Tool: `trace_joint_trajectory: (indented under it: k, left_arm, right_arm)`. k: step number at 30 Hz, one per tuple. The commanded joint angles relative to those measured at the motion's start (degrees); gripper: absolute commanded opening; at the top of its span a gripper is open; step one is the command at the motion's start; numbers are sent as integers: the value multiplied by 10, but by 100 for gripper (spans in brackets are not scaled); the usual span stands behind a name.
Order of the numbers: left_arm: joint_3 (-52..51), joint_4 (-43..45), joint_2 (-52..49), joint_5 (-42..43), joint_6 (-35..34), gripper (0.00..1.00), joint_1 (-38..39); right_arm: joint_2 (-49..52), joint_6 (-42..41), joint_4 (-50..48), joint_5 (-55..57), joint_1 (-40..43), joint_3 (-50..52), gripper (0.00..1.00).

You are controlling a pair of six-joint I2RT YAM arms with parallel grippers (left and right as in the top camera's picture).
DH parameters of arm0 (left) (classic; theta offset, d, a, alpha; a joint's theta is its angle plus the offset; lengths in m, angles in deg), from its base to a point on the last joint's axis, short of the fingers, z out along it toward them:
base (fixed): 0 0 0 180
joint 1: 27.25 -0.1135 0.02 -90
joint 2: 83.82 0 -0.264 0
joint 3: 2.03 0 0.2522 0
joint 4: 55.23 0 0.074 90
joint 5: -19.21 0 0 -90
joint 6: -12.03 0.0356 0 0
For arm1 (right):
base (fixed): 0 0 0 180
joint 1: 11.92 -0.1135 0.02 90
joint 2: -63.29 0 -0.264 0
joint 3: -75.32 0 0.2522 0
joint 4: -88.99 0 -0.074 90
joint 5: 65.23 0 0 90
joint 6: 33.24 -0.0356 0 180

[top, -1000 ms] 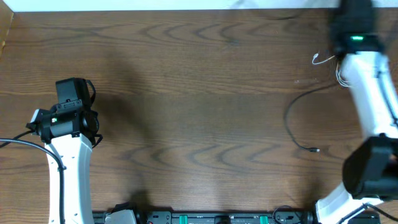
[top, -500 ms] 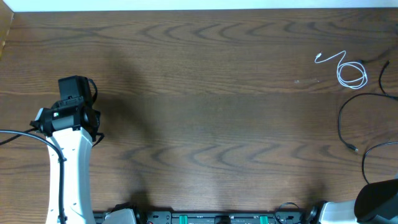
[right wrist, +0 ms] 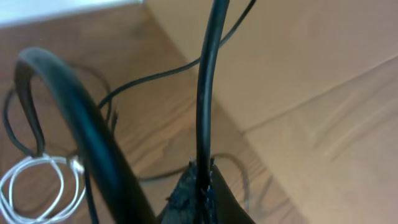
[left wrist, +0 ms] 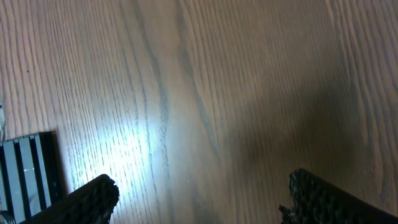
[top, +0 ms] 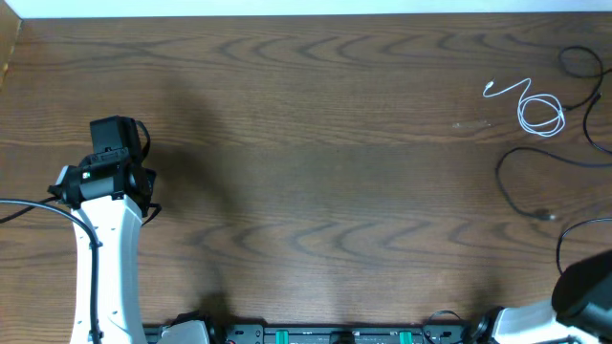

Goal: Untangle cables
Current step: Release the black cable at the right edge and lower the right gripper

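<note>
The left gripper (left wrist: 202, 190) gapes at nine o'clock, the right gripper (right wrist: 202, 179) seemingly pinches a thin black cable (right wrist: 207, 93), and a coiled white cord (top: 540, 113) lies at two o'clock.

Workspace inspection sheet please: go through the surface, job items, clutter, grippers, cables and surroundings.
Surface: brown wood-grain table.
Job's things: white cable loosely coiled at far right; black cable curving below it, with its plug end lying on the wood.
Clutter: nothing seen.
Grippers: left gripper open and empty over bare wood; right gripper shut on a black cord.
Cables: thick arm wire arcs beside the right gripper.
Surroundings: pale surface beyond the table edge; equipment strip along the near edge.
</note>
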Motion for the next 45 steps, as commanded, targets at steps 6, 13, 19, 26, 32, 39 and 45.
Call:
trace_joint_trajectory:
  k: [6, 13, 19, 26, 32, 39, 45]
  left_arm:
    - [1, -2, -3, -6, -7, 89, -3]
    - [1, -2, -3, -5, -7, 89, -3]
    - [1, -2, -3, -5, -7, 89, -3]
    - [1, -2, -3, -5, -8, 89, -3]
    - [1, -2, -3, -1, -7, 89, -3]
    - [1, -2, -3, -1, -8, 89, -3]
    - [1, -2, -3, -1, -7, 89, -3]
  right_arm:
    - [97, -62, 58, -21, 19, 0, 1]
    - [153, -75, 87, -22, 31, 0, 80]
    - [154, -83, 90, -61, 32, 0, 99]
    - [154, -23, 101, -379, 24, 0, 99]
    - [153, 40, 109, -608, 12, 0, 99]
    - [153, 123, 197, -661, -48, 0, 99]
    - [153, 129, 245, -617, -127, 0, 99]
